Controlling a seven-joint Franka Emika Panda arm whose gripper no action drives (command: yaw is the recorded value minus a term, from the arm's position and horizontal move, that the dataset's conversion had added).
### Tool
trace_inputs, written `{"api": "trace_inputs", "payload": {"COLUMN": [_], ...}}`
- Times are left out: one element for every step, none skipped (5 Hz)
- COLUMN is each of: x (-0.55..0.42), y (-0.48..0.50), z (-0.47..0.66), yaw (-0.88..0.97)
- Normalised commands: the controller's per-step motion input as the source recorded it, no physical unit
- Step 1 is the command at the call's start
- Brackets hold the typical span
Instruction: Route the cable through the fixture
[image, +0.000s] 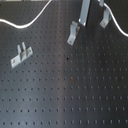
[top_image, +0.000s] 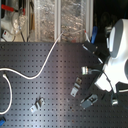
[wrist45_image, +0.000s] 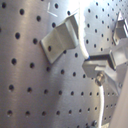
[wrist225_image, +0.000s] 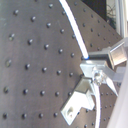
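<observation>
Black perforated counter (image: 75, 95) fills the first exterior view and the lower part of the second. Three small metal brackets stand on it.

In the first exterior view: one bracket (image: 21, 55) sits at the first exterior view's left, a second bracket (image: 73, 32) near the middle top, a third bracket (image: 104, 20) toward the first exterior view's upper right. A grey finger (image: 84, 12) of the gripper comes down from the top edge just beside the second bracket.

The cable (image: 30, 22), thin and white, runs from the first exterior view's left edge, curves up to the top edge, and shows again at the upper right past the third bracket.

In the second exterior view the cable (top_image: 47, 60) loops at the second exterior view's left, then rises in a long arc toward the far side. The white arm (top_image: 117, 55) stands at the second exterior view's right, above the brackets.

In the first wrist view the cable (wrist45_image: 82, 47) passes by a bracket (wrist45_image: 60, 40) and enters the fingers (wrist45_image: 107, 62). In the second wrist view the cable (wrist225_image: 75, 32) runs down to the fingers (wrist225_image: 102, 62), clamped on it, with a bracket (wrist225_image: 80, 100) just beside. Fingers closed, gripping the cable.
</observation>
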Motion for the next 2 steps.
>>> {"api": "trace_inputs", "payload": {"x": [0.13, 0.102], "y": [0.18, 0.154], "z": [0.12, 0.13], "yaw": [-0.19, -0.13]}}
